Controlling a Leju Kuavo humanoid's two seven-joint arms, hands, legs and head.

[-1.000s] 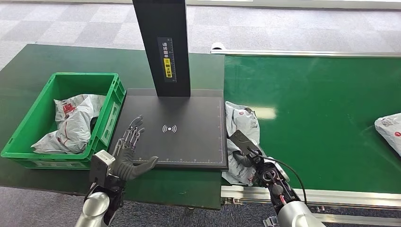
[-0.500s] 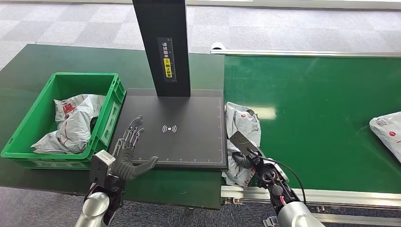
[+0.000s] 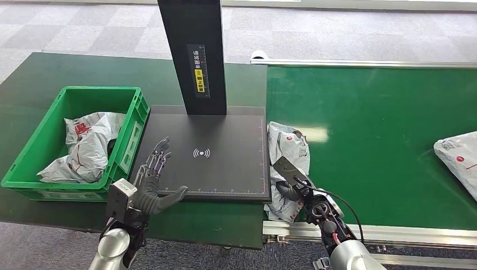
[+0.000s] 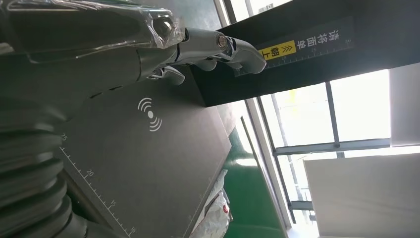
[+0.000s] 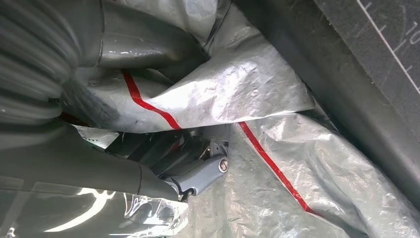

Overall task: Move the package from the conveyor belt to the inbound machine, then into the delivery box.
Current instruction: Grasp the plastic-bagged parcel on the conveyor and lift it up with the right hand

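A crumpled grey package (image 3: pixel 288 151) with red markings lies at the left end of the green conveyor belt (image 3: pixel 371 124), against the edge of the black inbound machine plate (image 3: pixel 225 171). My right hand (image 3: pixel 293 190) grips its near part; up close, its fingers (image 5: pixel 198 176) curl into the folds of the package (image 5: pixel 247 89). My left hand (image 3: pixel 154 179) rests with fingers spread over the plate's front left corner and holds nothing. From the left wrist, the fingers (image 4: pixel 218 47) stretch above the plate (image 4: pixel 148 153). The green delivery box (image 3: pixel 76 93) stands left of the plate.
The delivery box holds other grey bags (image 3: pixel 87 146). The machine's black post (image 3: pixel 191 50) rises behind the plate. Another package (image 3: pixel 458 160) lies on the belt at the far right. The table's front edge runs just behind my left hand.
The package at the belt's far right has drifted left. The gripped package has shifted slightly with my right hand. My left hand has not moved.
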